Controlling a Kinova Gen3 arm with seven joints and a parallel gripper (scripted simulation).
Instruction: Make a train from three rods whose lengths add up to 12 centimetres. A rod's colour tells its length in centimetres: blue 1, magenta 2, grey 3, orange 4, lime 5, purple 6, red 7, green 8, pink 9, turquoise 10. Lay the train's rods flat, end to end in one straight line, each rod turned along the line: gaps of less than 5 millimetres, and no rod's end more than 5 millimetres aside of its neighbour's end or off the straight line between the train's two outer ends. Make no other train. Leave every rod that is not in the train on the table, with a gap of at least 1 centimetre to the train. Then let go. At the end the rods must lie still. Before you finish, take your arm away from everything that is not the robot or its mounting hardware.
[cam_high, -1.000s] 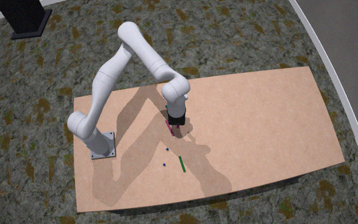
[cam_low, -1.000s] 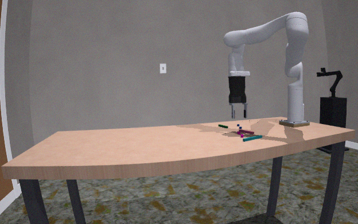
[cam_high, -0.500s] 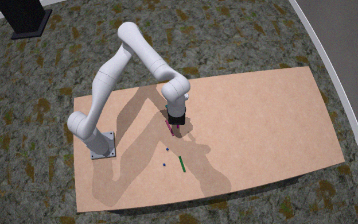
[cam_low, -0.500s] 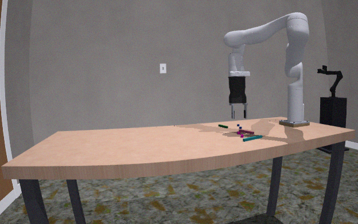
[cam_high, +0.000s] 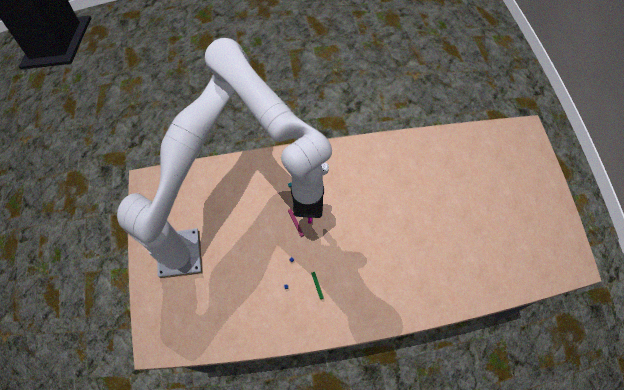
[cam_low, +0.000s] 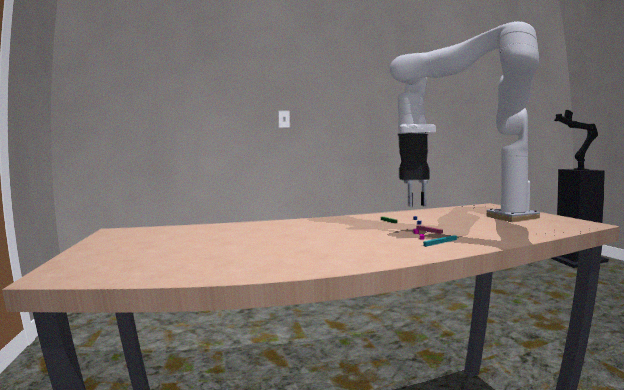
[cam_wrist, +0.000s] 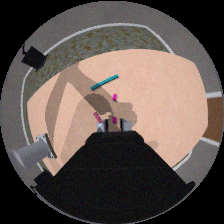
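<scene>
1. On the counter (cam_low: 210, 260), the green rod (cam_low: 388, 219) lies farthest left, with two blue rods (cam_low: 417, 220) just right of it.
2. The jaws (cam_low: 416, 198) hang above the counter, partly spread, holding nothing.
3. Below them lie two magenta rods (cam_low: 418, 233), a dark pink rod (cam_low: 430, 229) and the turquoise rod (cam_low: 440, 241).

Arm (cam_high: 200, 120) rises from its base plate (cam_high: 196, 236), elbow folded high, forearm reaching out over the bench. Wrist (cam_low: 414, 112) points straight down. Gripper (cam_low: 416, 199) hangs well above the surface, vertical, jaws about half open with nothing between them, touching nothing.
</scene>
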